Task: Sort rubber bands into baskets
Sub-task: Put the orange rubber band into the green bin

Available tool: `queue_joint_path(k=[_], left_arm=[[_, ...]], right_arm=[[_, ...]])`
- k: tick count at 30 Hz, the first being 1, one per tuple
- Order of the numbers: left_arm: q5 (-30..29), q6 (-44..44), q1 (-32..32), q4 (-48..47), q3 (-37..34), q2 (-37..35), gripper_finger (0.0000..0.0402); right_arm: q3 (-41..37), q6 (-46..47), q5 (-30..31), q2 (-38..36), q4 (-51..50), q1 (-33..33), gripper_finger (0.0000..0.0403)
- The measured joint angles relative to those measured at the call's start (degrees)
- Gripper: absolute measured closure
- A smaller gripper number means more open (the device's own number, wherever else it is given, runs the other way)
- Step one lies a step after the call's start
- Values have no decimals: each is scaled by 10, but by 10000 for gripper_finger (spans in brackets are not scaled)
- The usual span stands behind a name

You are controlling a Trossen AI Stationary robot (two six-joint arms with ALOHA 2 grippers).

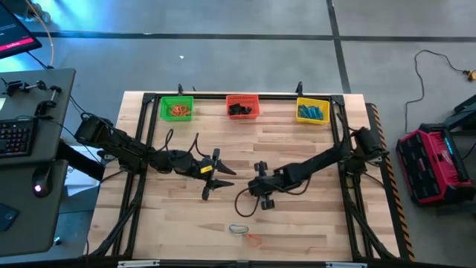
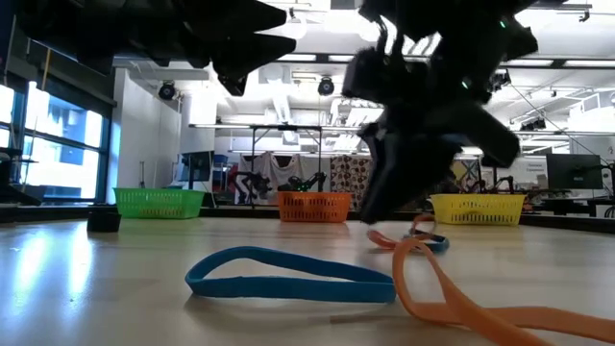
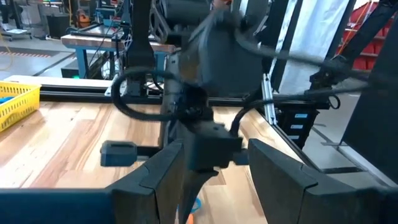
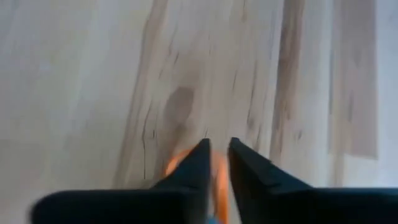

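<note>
My right gripper [image 1: 260, 190] stands mid-table, pointing down, and is closing over an orange rubber band [image 4: 219, 182]. The band also shows near it in the low view [image 2: 405, 234], with a bit of blue band [image 2: 434, 242] beside it. My left gripper [image 1: 213, 177] hovers open and empty to its left, and its wrist view [image 3: 214, 186] faces the right arm. A blue-grey band [image 1: 238, 228] and an orange band [image 1: 253, 238] lie flat near the front edge. The green basket [image 1: 176, 109], red-orange basket [image 1: 242, 106] and yellow basket [image 1: 313, 111] stand along the far edge. My right gripper does not yet pinch a strand of the orange band [image 4: 219, 177] between its two fingers. The fingers come from above, pointing down at the table. In the low view the band lies on the table just right of the fingers [image 2: 402, 236].
The green basket holds orange bands, the red-orange one black bands, the yellow one blue bands. A black frame [image 1: 338, 112] runs along the table's far and side edges. A black cable loop [image 1: 242, 202] hangs by the right gripper. Bare wood [image 1: 171, 223] lies at the front left.
</note>
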Motion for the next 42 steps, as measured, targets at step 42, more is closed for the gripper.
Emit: queue_joint_path(k=[42], left_arm=[[0, 0, 0, -15, 0, 0, 232]], right_arm=[[69, -47, -32, 40, -116, -14, 390]])
